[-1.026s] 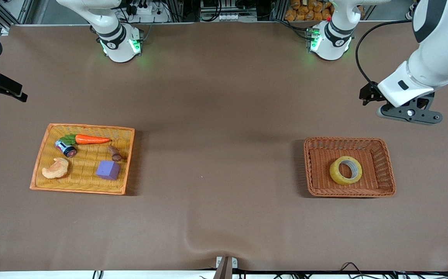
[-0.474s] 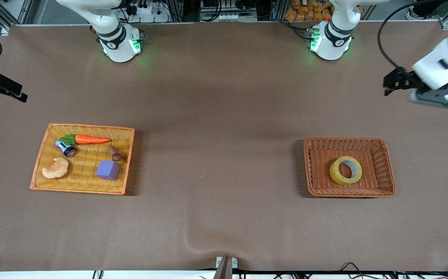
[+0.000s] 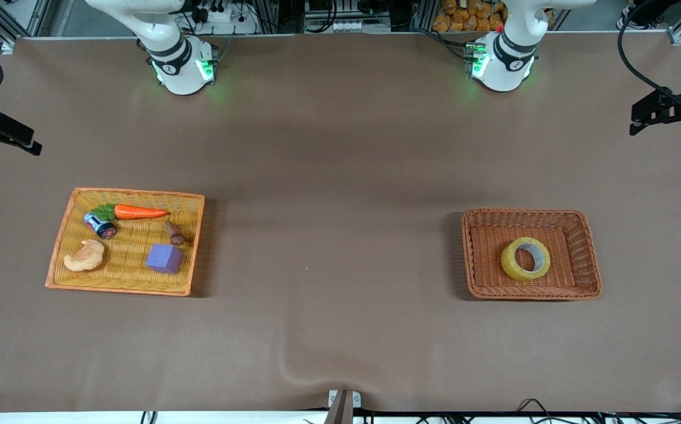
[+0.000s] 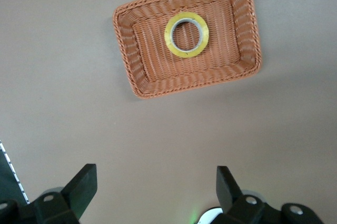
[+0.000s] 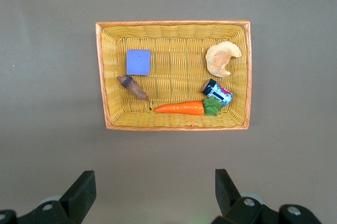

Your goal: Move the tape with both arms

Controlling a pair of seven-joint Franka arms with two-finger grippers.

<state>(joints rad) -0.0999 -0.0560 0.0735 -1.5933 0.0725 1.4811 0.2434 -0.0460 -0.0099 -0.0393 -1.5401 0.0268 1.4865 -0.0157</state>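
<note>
We saw the tape (image 3: 525, 259) lying flat in the brown basket (image 3: 588, 259). Both end effectors, left (image 4: 156, 188) and right (image 5: 155, 188), hung spread wide, gripping nothing.

You have: yellow tape (image 3: 525, 259), grey-white core; brown woven basket (image 3: 589, 259); yellow woven tray (image 3: 128, 195), orange rim; purple cube (image 3: 164, 258); orange carrot (image 3: 140, 212); brown counter (image 3: 328, 176).

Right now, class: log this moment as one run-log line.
tape: in brown basket, untouched | left claw: open, high above basket | right claw: open, above yellow tray
</note>
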